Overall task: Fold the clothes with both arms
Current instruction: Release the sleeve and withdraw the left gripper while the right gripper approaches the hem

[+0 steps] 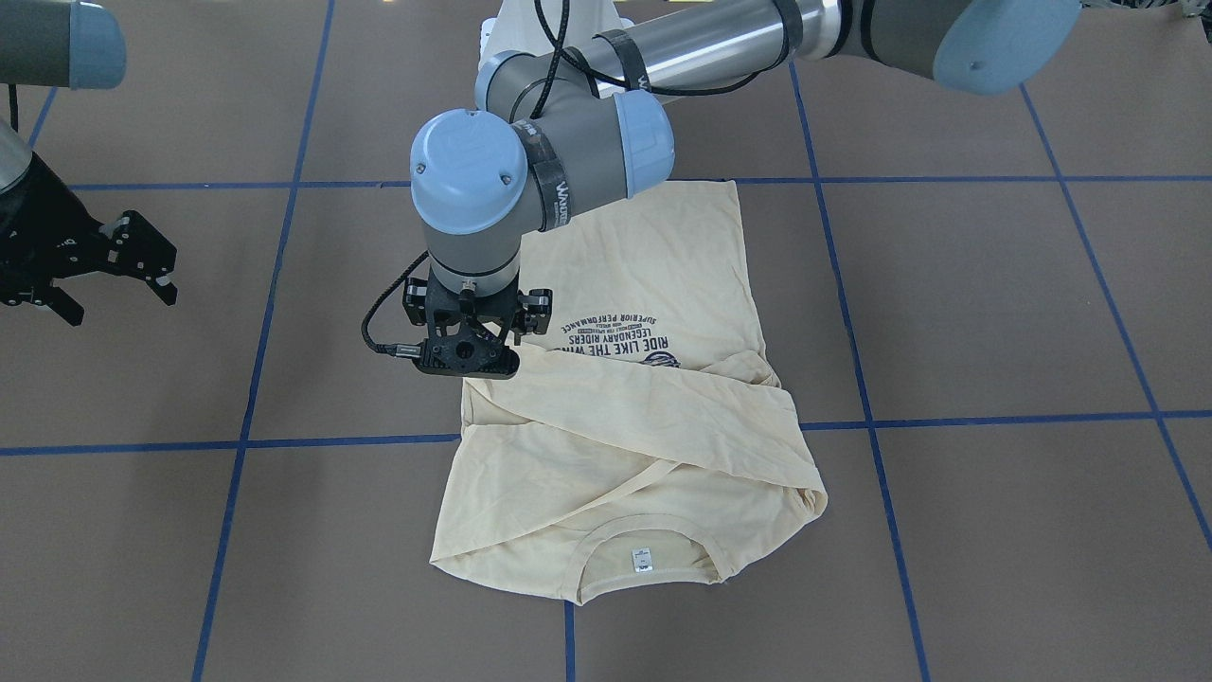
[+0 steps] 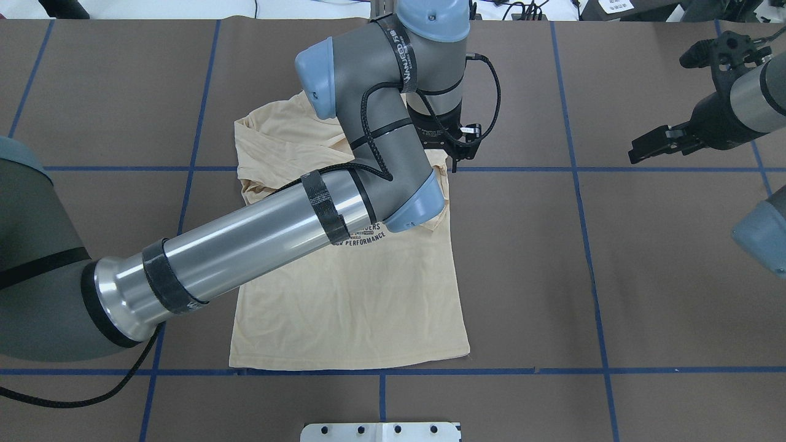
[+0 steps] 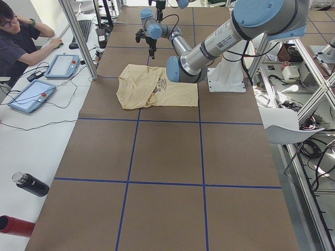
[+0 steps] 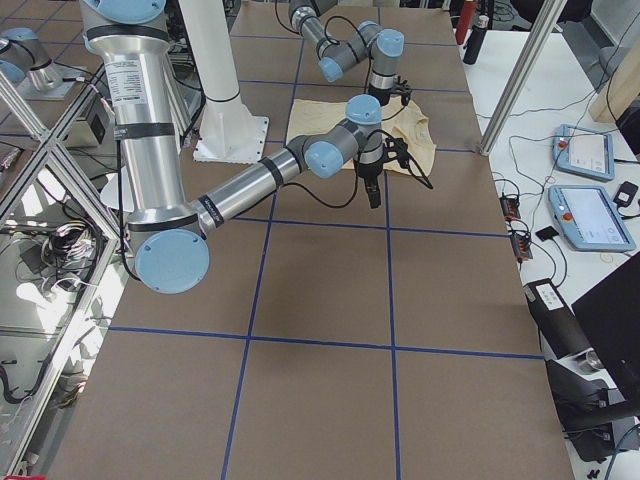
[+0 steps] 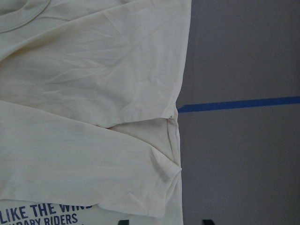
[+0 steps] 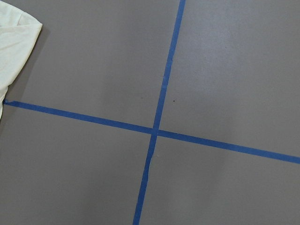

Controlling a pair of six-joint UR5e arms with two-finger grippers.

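The T-shirt carries a dark navy print that stands upside down in the front-facing view: "RIDE LIKE THE WIN…", "LEGENDARY RIDERS", "SUPERIOR PERFORMANCE". The left wrist view shows "LIKE THE WIND". A smaller line between these is too fine to read. A black strap on the left arm bears white letters, seemingly "WANJEED". The neck label has marks too small to read.

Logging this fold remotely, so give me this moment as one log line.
left gripper: open, at T-shirt side edge | right gripper: open, over table, away from T-shirt | sleeves: folded across front
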